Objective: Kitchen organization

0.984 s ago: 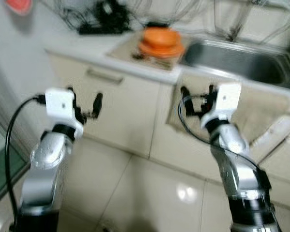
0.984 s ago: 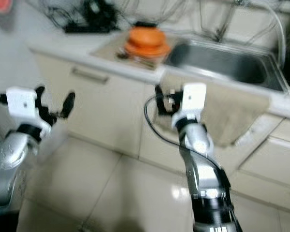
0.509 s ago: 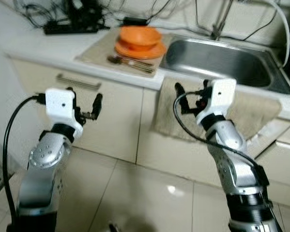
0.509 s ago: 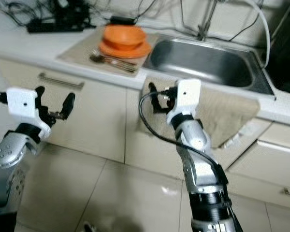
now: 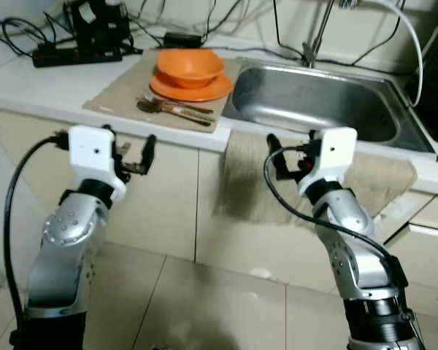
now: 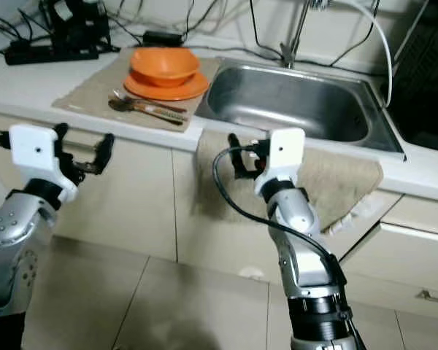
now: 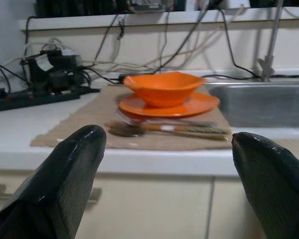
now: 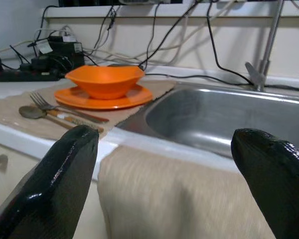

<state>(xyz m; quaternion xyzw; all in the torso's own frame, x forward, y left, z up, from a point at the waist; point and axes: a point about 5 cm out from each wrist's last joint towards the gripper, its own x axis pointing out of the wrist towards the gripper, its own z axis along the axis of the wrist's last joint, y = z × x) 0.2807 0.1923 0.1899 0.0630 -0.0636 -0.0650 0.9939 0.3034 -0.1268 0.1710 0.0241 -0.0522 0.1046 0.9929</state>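
Facing the table, both arms are raised with fingers spread and nothing held, ready to reach: left gripper, right gripper. Bowl sits on plate, cutlery beside, left of sink.

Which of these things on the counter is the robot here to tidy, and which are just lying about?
Likely for tidying: orange bowl, orange plate, fork, spoon.

Just lying about: power strip, cables, hanging towel.
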